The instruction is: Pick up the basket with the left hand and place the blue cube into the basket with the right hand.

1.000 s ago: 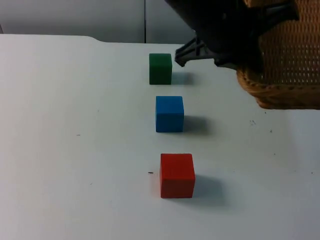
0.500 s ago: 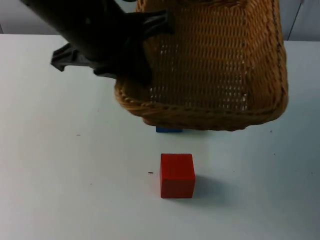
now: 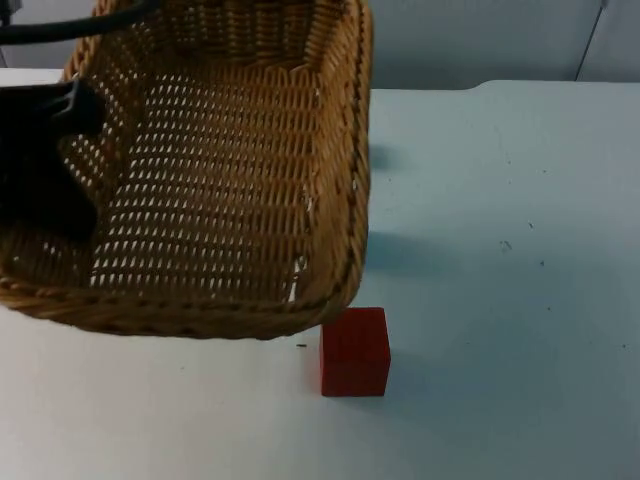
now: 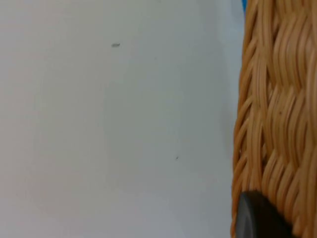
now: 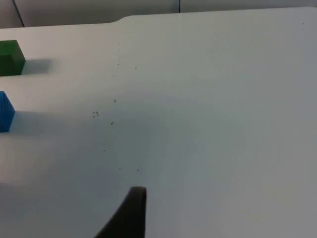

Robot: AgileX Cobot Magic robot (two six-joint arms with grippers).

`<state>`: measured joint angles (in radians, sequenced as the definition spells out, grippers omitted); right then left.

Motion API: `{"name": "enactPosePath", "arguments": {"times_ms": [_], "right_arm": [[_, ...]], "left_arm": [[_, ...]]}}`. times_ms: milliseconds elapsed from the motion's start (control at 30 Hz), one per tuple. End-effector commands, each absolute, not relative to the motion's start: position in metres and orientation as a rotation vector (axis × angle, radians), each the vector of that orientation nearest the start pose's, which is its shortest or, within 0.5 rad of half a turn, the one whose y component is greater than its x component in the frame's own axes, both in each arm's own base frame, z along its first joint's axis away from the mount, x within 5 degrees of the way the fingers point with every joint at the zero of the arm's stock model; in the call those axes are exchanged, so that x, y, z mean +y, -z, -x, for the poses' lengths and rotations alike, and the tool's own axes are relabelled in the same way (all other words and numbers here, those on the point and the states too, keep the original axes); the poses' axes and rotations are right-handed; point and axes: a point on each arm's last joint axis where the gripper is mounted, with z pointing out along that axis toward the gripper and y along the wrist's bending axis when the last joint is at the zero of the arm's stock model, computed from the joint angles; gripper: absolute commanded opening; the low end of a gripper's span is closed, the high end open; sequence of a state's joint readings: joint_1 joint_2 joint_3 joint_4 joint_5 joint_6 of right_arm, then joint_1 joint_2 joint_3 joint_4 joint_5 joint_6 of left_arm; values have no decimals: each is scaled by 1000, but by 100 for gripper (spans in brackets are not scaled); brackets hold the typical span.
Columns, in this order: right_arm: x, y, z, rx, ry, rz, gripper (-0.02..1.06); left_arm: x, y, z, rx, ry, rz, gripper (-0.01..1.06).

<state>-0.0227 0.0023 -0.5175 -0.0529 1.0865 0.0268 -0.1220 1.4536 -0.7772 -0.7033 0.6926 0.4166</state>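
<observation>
Left gripper (image 3: pixel 45 165) holding basket (image 3: pixel 230 200) aloft over surface (image 3: pixel 500 300), red cube (image 3: pixel 354 351) beside its rim, right wrist view showing blue cube (image 5: pixel 5 111), green cube (image 5: pixel 11 57), right gripper open.

right wrist | blue cube (image 5: pixel 5 111) near green cube (image 5: pixel 11 58), apart | white table (image 5: pixel 208 99)

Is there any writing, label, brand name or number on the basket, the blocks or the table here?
None can be read. The wicker basket is plain weave. The red cube, blue cube and green cube have bare faces. The white table carries only tiny dark specks, no lettering.
</observation>
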Motion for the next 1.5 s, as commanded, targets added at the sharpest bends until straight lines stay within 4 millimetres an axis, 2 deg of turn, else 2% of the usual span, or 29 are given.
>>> {"name": "enactPosePath", "arguments": {"times_ms": [0, 67, 100, 233, 367, 767, 900, 933, 1067, 1100, 1200, 1233, 1367, 1400, 1467], "right_arm": [[-4, -278, 7, 2054, 64, -62, 104], [-4, -278, 7, 2054, 64, -62, 104], [-4, -278, 7, 2054, 64, -62, 104], [-4, -278, 7, 2054, 64, -62, 104], [-4, -278, 7, 2054, 64, -62, 104], [0, -280, 7, 2048, 0, -56, 104], [5, -304, 11, 1955, -39, 5, 104], [5, -304, 11, 1955, -39, 5, 104], [14, -338, -9, 1915, -107, 106, 103], [14, -338, -9, 1915, -107, 106, 103], [22, -364, -37, 1903, -199, 195, 103], [22, -364, -37, 1903, -199, 195, 103], [32, -389, -94, 1974, -324, 298, 102], [32, -389, -94, 1974, -324, 298, 102], [35, -395, -122, 2006, -373, 331, 102]], "left_arm": [[-60, -213, -246, 2713, 691, -53, 0], [-44, -206, -238, 2739, 691, -11, 0], [-44, -206, -238, 2739, 691, -11, 0], [-22, -193, -224, 2763, 704, 66, 0], [-13, -185, -216, 2782, 699, 113, 0], [-13, -183, -213, 2798, 697, 94, 0], [-13, -183, -214, 2794, 689, 97, 0], [-13, -183, -214, 2794, 689, 97, 0], [-12, -183, -213, 2795, 679, 67, 0], [-12, -183, -213, 2795, 679, 67, 0], [-13, -183, -213, 2799, 682, 52, 0], [-13, -183, -213, 2799, 682, 52, 0], [-12, -182, -212, 2808, 664, 29, 0], [-12, -182, -212, 2808, 664, 29, 0], [-12, -182, -212, 2809, 662, 26, 0]]}}
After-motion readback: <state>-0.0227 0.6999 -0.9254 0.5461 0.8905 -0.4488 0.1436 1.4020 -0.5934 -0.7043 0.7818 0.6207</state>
